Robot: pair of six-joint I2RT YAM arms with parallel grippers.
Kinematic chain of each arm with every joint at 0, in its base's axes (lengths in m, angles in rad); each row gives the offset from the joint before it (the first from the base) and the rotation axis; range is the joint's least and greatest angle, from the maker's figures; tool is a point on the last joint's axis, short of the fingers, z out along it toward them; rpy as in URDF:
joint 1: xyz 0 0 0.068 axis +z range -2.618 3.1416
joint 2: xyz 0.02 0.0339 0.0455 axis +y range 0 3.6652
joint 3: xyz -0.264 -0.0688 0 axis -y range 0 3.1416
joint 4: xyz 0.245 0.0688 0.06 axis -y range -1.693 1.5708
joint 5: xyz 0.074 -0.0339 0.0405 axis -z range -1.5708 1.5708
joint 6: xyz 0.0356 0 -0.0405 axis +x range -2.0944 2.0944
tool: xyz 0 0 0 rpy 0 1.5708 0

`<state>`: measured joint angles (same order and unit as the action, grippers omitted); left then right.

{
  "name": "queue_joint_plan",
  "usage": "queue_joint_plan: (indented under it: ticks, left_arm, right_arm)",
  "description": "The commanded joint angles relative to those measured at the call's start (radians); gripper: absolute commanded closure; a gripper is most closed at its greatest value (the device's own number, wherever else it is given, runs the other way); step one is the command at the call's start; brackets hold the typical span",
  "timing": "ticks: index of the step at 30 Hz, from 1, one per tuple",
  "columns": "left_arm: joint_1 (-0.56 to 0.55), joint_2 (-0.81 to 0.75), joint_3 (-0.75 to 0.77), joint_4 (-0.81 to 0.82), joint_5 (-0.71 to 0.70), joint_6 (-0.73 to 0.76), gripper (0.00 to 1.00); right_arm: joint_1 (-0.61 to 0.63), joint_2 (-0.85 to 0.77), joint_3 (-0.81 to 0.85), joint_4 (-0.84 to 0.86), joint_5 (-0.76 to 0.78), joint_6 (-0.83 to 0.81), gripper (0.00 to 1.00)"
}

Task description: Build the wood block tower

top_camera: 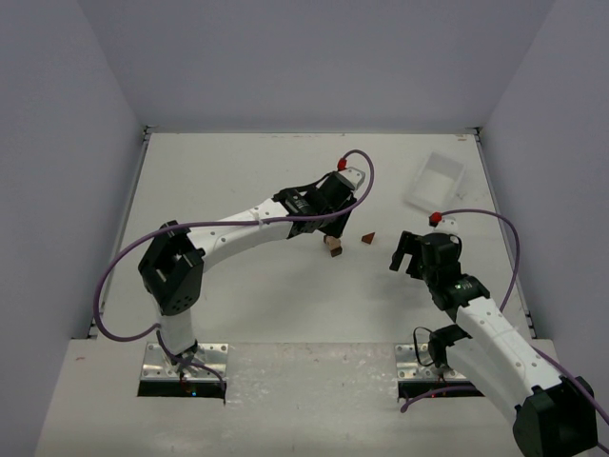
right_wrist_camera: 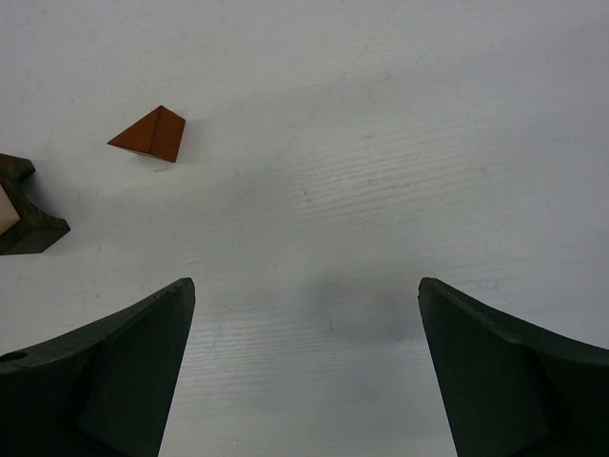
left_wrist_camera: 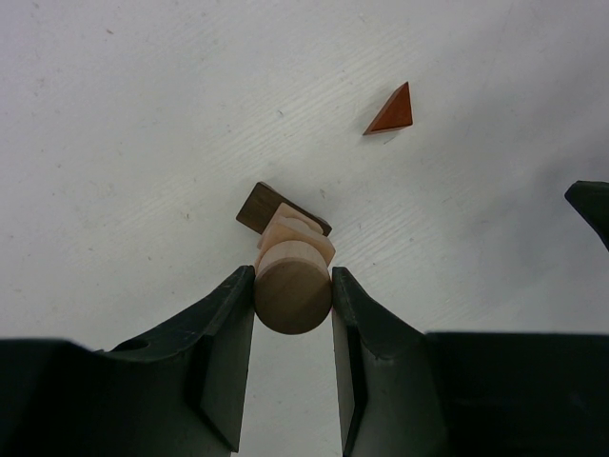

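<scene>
In the top view, a clear tray (top_camera: 436,181) is seen at the upper right of the counter (top_camera: 238,181), set askew to the counter's edges. Only the white surface is seen through it. The wood block tower (top_camera: 333,250) stands slightly right of the frame's centre, directly under the left end effector (top_camera: 331,235). A reddish-brown wedge (top_camera: 367,238) lies just to the tower's right, apart from it. The right end effector (top_camera: 403,255) is placed further right, near the wedge.

In the left wrist view, the tower is seen from above at the lower centre of the frame. A dark brown block (left_wrist_camera: 265,205) lies at the bottom, a pale tan block (left_wrist_camera: 297,233) is set on it, turned at a different angle, and a round brown piece (left_wrist_camera: 292,286) sits on top, shown end-on. The round brown piece is clasped between the two dark fingers, which touch it on both sides. The wedge is seen at the upper right, well apart from the stack.

In the right wrist view, the right end effector is spread wide over bare counter, with nothing between its fingers. The wedge lies at the upper left. Part of the dark brown block, with a sliver of pale tan, is cut off by the left edge.
</scene>
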<state>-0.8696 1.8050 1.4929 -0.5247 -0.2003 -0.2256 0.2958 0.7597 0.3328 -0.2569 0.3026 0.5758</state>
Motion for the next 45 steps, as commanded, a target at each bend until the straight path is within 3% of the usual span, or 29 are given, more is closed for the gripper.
queue_joint_plan:
  ticks: [1,9,14,26,33,36,38,42,45]
  left_arm:
    - [-0.006,0.014,0.050,0.019,-0.022,-0.004,0.78]
    - [-0.006,0.017,0.052,0.017,-0.024,-0.004,0.69]
    - [-0.006,0.014,0.050,0.015,-0.019,-0.005,0.69]
    - [-0.006,0.014,0.052,0.019,-0.017,-0.008,0.47]
    - [-0.006,-0.006,0.095,0.025,0.024,0.013,0.30]
    - [-0.006,-0.028,0.115,0.038,0.056,0.036,0.09]
    - [-0.006,-0.055,0.123,0.050,0.080,0.048,0.01]
    - [-0.006,-0.121,0.115,0.078,0.087,0.061,0.00]
    - [-0.004,-0.236,0.004,0.132,0.011,0.033,0.00]
  right_arm:
    - [-0.005,-0.004,0.003,0.013,0.002,-0.002,0.01]
    - [-0.005,-0.005,0.003,0.011,0.001,-0.005,0.01]
    - [-0.006,0.000,0.005,0.011,-0.002,-0.007,0.01]
    - [-0.006,-0.005,0.004,0.010,-0.007,-0.007,0.01]
    - [-0.006,-0.003,0.008,0.011,-0.020,-0.013,0.01]
    - [-0.005,-0.003,0.010,0.010,-0.027,-0.018,0.01]
    - [-0.006,-0.002,0.012,0.013,-0.040,-0.026,0.01]
    - [-0.006,0.001,0.006,0.030,-0.074,-0.048,0.01]
    - [-0.006,0.035,0.010,0.057,-0.092,-0.044,0.01]
